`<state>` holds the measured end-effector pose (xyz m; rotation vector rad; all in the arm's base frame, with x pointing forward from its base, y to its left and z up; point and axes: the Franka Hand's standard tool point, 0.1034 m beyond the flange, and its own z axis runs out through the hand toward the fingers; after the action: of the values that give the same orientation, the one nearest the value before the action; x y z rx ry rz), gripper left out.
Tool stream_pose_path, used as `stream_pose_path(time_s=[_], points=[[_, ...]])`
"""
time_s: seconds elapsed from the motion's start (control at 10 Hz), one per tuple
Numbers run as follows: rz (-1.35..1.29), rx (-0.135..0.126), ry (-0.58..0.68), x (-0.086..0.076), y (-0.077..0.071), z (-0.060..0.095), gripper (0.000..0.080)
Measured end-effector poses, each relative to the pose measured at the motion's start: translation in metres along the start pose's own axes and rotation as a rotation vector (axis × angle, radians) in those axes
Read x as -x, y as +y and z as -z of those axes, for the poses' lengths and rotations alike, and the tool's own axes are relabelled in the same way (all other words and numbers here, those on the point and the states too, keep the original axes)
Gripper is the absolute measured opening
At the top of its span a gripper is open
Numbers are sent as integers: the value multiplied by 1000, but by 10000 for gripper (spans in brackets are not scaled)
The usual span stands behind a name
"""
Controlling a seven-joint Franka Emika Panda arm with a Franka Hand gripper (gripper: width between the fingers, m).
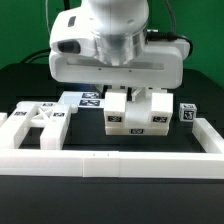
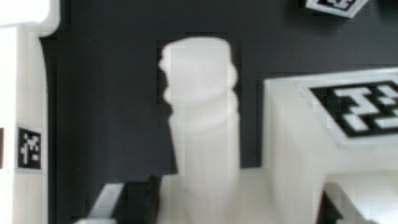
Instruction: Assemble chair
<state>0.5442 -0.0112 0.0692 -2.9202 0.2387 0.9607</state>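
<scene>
In the wrist view my gripper (image 2: 221,206) is shut on the wider part of a white chair leg (image 2: 199,110), whose rounded post with a ridged end sticks out from between the jaws. A white tagged chair block (image 2: 338,120) lies right beside the leg. Another tagged white part (image 2: 22,130) lies along the other side. In the exterior view my gripper (image 1: 130,93) is low over two tagged white chair blocks (image 1: 138,115) at the table's middle, and the blocks hide its fingertips. A flat slotted chair panel (image 1: 40,122) lies at the exterior view's left.
A long plain white border rail (image 1: 110,165) runs along the front and up the exterior view's right side. A small tagged cube (image 1: 187,113) sits near the right rail and also shows in the wrist view (image 2: 338,5). The marker board (image 1: 85,98) lies behind the panel.
</scene>
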Motion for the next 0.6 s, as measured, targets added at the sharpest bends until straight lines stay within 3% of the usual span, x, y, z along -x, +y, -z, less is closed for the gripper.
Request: stream_pose_path(time_s=[0.4,0.6], points=[[-24,3,-323,11,17,-7,328],[-21,5,-311,1,17,-6,328]])
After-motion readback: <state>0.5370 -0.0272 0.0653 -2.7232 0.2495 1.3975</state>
